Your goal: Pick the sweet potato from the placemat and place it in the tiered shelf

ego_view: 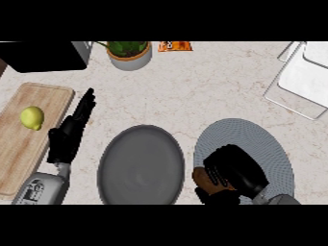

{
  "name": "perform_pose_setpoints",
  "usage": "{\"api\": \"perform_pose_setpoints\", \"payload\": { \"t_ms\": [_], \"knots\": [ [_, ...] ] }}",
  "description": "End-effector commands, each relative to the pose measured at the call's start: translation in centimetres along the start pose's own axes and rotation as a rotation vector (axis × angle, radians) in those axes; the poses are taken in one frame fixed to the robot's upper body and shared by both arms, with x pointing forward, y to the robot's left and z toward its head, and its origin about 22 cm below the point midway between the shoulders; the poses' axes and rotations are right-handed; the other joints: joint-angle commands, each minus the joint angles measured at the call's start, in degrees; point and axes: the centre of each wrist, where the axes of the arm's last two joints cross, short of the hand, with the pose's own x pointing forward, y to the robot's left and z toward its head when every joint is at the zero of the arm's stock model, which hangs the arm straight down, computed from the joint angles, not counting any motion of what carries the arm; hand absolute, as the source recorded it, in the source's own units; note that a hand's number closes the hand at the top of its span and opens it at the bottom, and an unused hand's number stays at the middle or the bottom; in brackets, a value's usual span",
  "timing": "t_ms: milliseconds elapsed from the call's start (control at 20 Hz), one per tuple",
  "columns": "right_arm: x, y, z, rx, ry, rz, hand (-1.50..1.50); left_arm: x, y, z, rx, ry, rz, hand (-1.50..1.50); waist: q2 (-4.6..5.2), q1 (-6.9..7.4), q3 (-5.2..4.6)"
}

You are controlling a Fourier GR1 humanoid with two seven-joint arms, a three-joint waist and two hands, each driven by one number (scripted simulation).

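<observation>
The sweet potato (202, 180), brown-orange, lies at the near left edge of the round grey placemat (255, 139). My right hand (236, 170) covers it, fingers curled round it, so only its left end shows. The white tiered shelf (309, 79) stands at the far right of the counter. At the left, my left hand (70, 134) rests open beside the cutting board, fingers straight and pointing away.
A dark grey plate (141, 166) sits just left of the placemat. A wooden cutting board (14, 153) with a lemon (32, 117) lies at the left. A potted plant (129, 54), a black appliance (38, 55) and an orange packet (174, 46) line the far edge.
</observation>
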Motion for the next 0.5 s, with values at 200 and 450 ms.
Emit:
{"api": "perform_pose_setpoints", "payload": {
  "t_ms": [200, 450],
  "knots": [
    [-4.1, -7.9, 6.5, -0.125, -0.327, -0.148, 1.5, -0.2, 1.5, 0.5, 0.068, 0.01, -0.007, 0.0, -0.28, -3.85, -0.18],
    [-8.8, -15.5, 12.2, -0.259, -0.362, -0.126, 1.5, -0.7, 2.0, 0.9, 0.078, 0.019, 0.002, 0.0, 0.26, -4.46, -0.31]
  ]
}}
